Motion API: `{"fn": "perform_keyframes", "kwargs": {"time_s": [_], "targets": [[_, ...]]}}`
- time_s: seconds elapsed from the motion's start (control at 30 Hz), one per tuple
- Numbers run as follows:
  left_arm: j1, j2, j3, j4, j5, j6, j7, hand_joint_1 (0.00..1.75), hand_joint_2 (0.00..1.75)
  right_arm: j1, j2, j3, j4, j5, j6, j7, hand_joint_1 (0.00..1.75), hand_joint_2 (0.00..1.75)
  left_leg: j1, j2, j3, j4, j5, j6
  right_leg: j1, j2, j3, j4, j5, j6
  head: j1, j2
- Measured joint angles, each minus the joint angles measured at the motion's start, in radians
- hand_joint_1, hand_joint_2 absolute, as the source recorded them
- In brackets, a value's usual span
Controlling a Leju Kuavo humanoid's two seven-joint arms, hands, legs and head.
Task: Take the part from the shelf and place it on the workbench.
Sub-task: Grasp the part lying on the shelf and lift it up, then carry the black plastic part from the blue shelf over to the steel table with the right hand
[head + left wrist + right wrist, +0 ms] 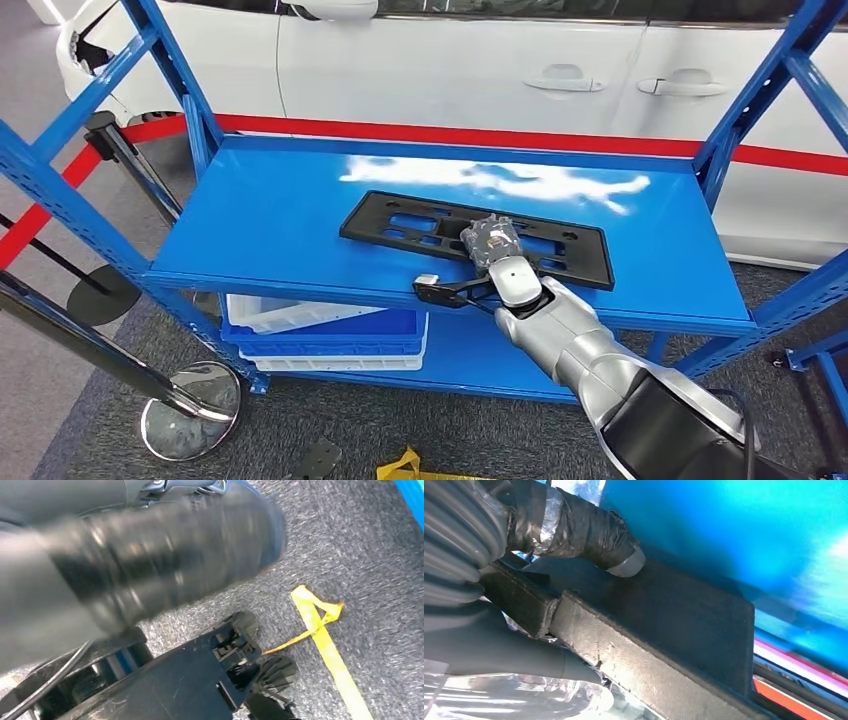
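The right hand [492,245] grips the flat black plastic frame-shaped part [400,222] lying on the blue metal shelf [260,220], fingers apparently clamped over its near edge; left hand's state unclear

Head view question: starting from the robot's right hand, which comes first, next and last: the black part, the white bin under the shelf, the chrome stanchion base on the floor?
1. black part: under the right hand, on the top shelf.
2. white bin: lower shelf, toward the robot's left.
3. chrome stanchion base: on the carpet, farthest to the left.
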Motion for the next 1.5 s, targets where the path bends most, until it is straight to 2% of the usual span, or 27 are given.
{"fn": "perform_keyframes", "kwargs": {"time_s": [0.07, 0.1, 0.13, 0.2, 0.23, 0.27, 0.3, 0.37, 0.43, 0.53, 0.6, 0.7, 0.77, 0.8, 0.83, 0.87, 0.93, 1.03, 1.1, 1.17, 1.23, 1.27, 1.3, 1.33, 1.4, 1.47, 1.5], "targets": [[0.0, 0.0, 0.0, 0.0, -0.001, 0.0, 0.002, 0.0, 1.75, 0.002, -0.003, -0.003, 0.001, -0.021, -0.024, -0.009, 1.75, 1.75, 0.002, 0.003, 0.007, -0.014, 0.01, 0.013, -0.002, 0.002, 0.0, -0.002, -0.001, 0.012, 0.0, 0.0], [0.0, 0.0, 0.0, 0.0, -0.003, 0.0, 0.002, 0.0, 1.75, 0.004, -0.004, -0.006, 0.001, -0.036, -0.046, -0.022, 1.75, 1.75, 0.004, 0.004, 0.01, -0.023, 0.016, 0.02, -0.002, 0.002, -0.01, 0.018, -0.016, 0.016, 0.002, 0.0], [-0.001, 0.0, 0.0, 0.0, -0.007, 0.001, 0.0, 0.0, 1.75, 0.009, -0.007, -0.01, 0.001, -0.055, -0.082, -0.041, 1.75, 1.75, 0.006, 0.006, 0.012, -0.03, 0.02, 0.025, -0.002, 0.002, -0.03, 0.06, -0.041, 0.018, 0.003, 0.0], [0.0, 0.002, 0.0, 0.0, -0.015, 0.019, -0.012, 0.0, 1.75, 0.028, -0.013, -0.022, -0.014, -0.079, -0.188, -0.074, 1.75, 1.75, 0.004, 0.008, 0.009, -0.031, 0.023, 0.029, -0.003, 0.002, -0.094, 0.193, -0.106, 0.02, 0.006, 0.0], [0.004, 0.004, 0.0, 0.0, -0.017, 0.039, -0.024, 0.0, 1.75, 0.041, -0.02, -0.03, -0.039, -0.063, -0.25, -0.072, 1.75, 1.75, 0.004, 0.008, 0.008, -0.03, 0.022, 0.03, -0.003, 0.002, -0.122, 0.249, -0.125, 0.021, 0.006, 0.0], [0.009, 0.005, 0.0, 0.0, -0.015, 0.061, -0.038, 0.0, 1.75, 0.056, -0.029, -0.039, -0.081, -0.018, -0.301, -0.051, 1.75, 1.75, 0.004, 0.008, 0.007, -0.027, 0.02, 0.03, -0.003, 0.002, -0.135, 0.274, -0.125, 0.022, 0.007, 0.0], [0.015, 0.007, 0.0, 0.0, -0.013, 0.079, -0.052, 0.0, 1.75, 0.07, -0.041, -0.05, -0.141, 0.05, -0.331, -0.015, 1.75, 1.75, 0.004, 0.007, 0.008, -0.024, 0.017, 0.03, -0.004, 0.002, -0.128, 0.261, -0.105, 0.023, 0.007, 0.0], [0.026, 0.012, 0.0, 0.0, -0.01, 0.094, -0.073, 0.0, 1.75, 0.095, -0.066, -0.074, -0.282, 0.194, -0.318, 0.059, 1.75, 1.75, 0.005, 0.007, 0.009, -0.01, 0.005, 0.025, -0.007, 0.001, -0.073, 0.146, -0.039, 0.023, 0.007, 0.0], [0.032, 0.016, 0.0, 0.0, -0.008, 0.097, -0.081, 0.0, 1.75, 0.117, -0.086, -0.098, -0.409, 0.268, -0.277, 0.089, 1.75, 1.75, 0.001, 0.005, 0.001, 0.011, -0.009, 0.014, -0.007, 0.002, -0.026, 0.047, -0.01, 0.018, 0.007, 0.0], [0.039, 0.019, 0.0, 0.0, -0.007, 0.1, -0.082, 0.0, 1.75, 0.156, -0.108, -0.121, -0.549, 0.292, -0.274, 0.085, 1.75, 1.75, 0.0, 0.001, -0.01, 0.02, -0.014, 0.004, -0.003, 0.003, -0.022, 0.029, -0.016, 0.003, 0.007, 0.0], [0.042, 0.022, 0.0, 0.001, -0.007, 0.101, -0.081, 0.0, 1.75, 0.172, -0.119, -0.135, -0.612, 0.294, -0.281, 0.081, 1.75, 1.75, 0.003, 0.001, -0.02, 0.045, -0.034, -0.004, -0.006, 0.003, -0.02, 0.025, -0.015, -0.008, 0.005, 0.0], [0.042, 0.024, 0.0, 0.001, -0.002, 0.102, -0.08, 0.0, 1.75, 0.184, -0.131, -0.152, -0.688, 0.318, -0.312, 0.077, 1.75, 1.75, 0.006, 0.002, -0.097, 0.209, -0.113, -0.016, -0.005, 0.005, -0.017, 0.023, -0.016, -0.019, 0.001, 0.0], [0.044, 0.025, 0.001, 0.001, 0.011, 0.101, -0.076, 0.0, 1.75, 0.207, -0.142, -0.164, -0.754, 0.371, -0.342, 0.077, 1.75, 1.75, 0.006, 0.003, -0.147, 0.298, -0.133, -0.017, -0.001, 0.006, -0.015, 0.023, -0.018, -0.021, 0.001, 0.0], [0.045, 0.026, 0.001, 0.001, 0.016, 0.1, -0.074, 0.0, 1.75, 0.222, -0.149, -0.171, -0.797, 0.399, -0.347, 0.078, 1.75, 1.75, 0.006, 0.003, -0.149, 0.293, -0.115, -0.014, 0.001, 0.007, -0.013, 0.023, -0.019, -0.022, 0.001, 0.0], [0.045, 0.027, 0.001, 0.001, 0.02, 0.099, -0.073, 0.0, 1.75, 0.234, -0.154, -0.178, -0.841, 0.421, -0.344, 0.079, 1.75, 1.75, 0.005, 0.002, -0.131, 0.248, -0.08, -0.008, 0.003, 0.008, -0.01, 0.023, -0.02, -0.023, 0.001, 0.0], [0.045, 0.028, 0.002, 0.001, 0.022, 0.099, -0.072, 0.0, 1.75, 0.243, -0.158, -0.185, -0.882, 0.434, -0.337, 0.08, 1.75, 1.75, 0.003, 0.002, -0.102, 0.178, -0.039, 0.0, 0.004, 0.009, -0.007, 0.023, -0.022, -0.023, 0.001, 0.0], [0.043, 0.031, 0.003, 0.001, 0.023, 0.098, -0.072, 0.0, 1.75, 0.251, -0.166, -0.2, -0.948, 0.443, -0.325, 0.082, 1.75, 1.75, -0.005, 0.002, -0.047, 0.059, 0.008, 0.016, 0.005, 0.011, -0.004, 0.018, -0.022, -0.02, 0.001, 0.0], [0.043, 0.033, 0.006, 0.001, 0.026, 0.099, -0.069, 0.0, 1.75, 0.268, -0.18, -0.225, -1.019, 0.448, -0.331, 0.084, 1.75, 1.75, -0.013, 0.001, -0.028, 0.008, 0.01, 0.026, 0.003, 0.011, -0.006, 0.01, -0.016, -0.007, -0.001, 0.0], [0.045, 0.033, 0.007, 0.001, 0.03, 0.099, -0.063, 0.0, 1.75, 0.286, -0.187, -0.239, -1.06, 0.455, -0.358, 0.081, 1.75, 1.75, -0.008, 0.003, -0.019, -0.01, 0.019, 0.029, 0.004, 0.01, -0.011, 0.02, -0.025, 0.002, 0.0, 0.0], [0.044, 0.034, 0.008, 0.001, 0.035, 0.095, -0.056, 0.0, 1.75, 0.302, -0.195, -0.254, -1.106, 0.47, -0.403, 0.076, 1.75, 1.75, -0.003, 0.006, -0.01, -0.024, 0.026, 0.034, 0.004, 0.009, -0.045, 0.097, -0.072, 0.009, 0.002, 0.0], [0.042, 0.035, 0.009, 0.002, 0.04, 0.086, -0.053, 0.0, 1.75, 0.323, -0.201, -0.267, -1.158, 0.49, -0.443, 0.071, 1.75, 1.75, -0.004, 0.006, -0.009, -0.024, 0.025, 0.038, 0.004, 0.008, -0.105, 0.226, -0.131, 0.014, 0.004, 0.0], [0.042, 0.035, 0.01, 0.002, 0.044, 0.079, -0.053, 0.0, 1.75, 0.336, -0.204, -0.272, -1.184, 0.499, -0.455, 0.069, 1.75, 1.75, -0.003, 0.006, -0.009, -0.022, 0.024, 0.038, 0.003, 0.008, -0.125, 0.268, -0.142, 0.016, 0.004, 0.0], [0.043, 0.035, 0.01, 0.002, 0.049, 0.071, -0.054, 0.0, 1.75, 0.35, -0.207, -0.276, -1.21, 0.505, -0.463, 0.067, 1.75, 1.75, -0.002, 0.005, -0.009, -0.019, 0.021, 0.037, 0.001, 0.008, -0.13, 0.276, -0.134, 0.018, 0.004, 0.0], [0.044, 0.035, 0.01, 0.002, 0.052, 0.062, -0.055, 0.0, 1.75, 0.362, -0.21, -0.279, -1.232, 0.508, -0.468, 0.064, 1.75, 1.75, -0.001, 0.004, -0.009, -0.014, 0.018, 0.035, -0.001, 0.007, -0.115, 0.245, -0.109, 0.02, 0.004, 0.0], [0.046, 0.035, 0.011, 0.002, 0.059, 0.045, -0.059, 0.0, 1.75, 0.378, -0.216, -0.284, -1.277, 0.51, -0.48, 0.058, 1.75, 1.75, 0.0, 0.003, -0.013, 0.003, 0.009, 0.026, -0.006, 0.007, -0.052, 0.122, -0.05, 0.024, 0.004, 0.0], [0.044, 0.037, 0.012, 0.002, 0.062, 0.028, -0.061, 0.0, 1.75, 0.393, -0.22, -0.288, -1.324, 0.484, -0.497, 0.044, 1.75, 1.75, -0.002, 0.001, -0.024, 0.025, 0.002, 0.016, -0.006, 0.01, -0.016, 0.046, -0.027, 0.017, 0.004, 0.0], [0.043, 0.039, 0.013, 0.002, 0.063, 0.017, -0.062, 0.0, 1.75, 0.401, -0.222, -0.29, -1.347, 0.451, -0.502, 0.03, 1.75, 1.75, -0.003, 0.0, -0.029, 0.03, 0.002, 0.012, -0.003, 0.011, -0.016, 0.041, -0.029, 0.011, 0.004, 0.0]]}}
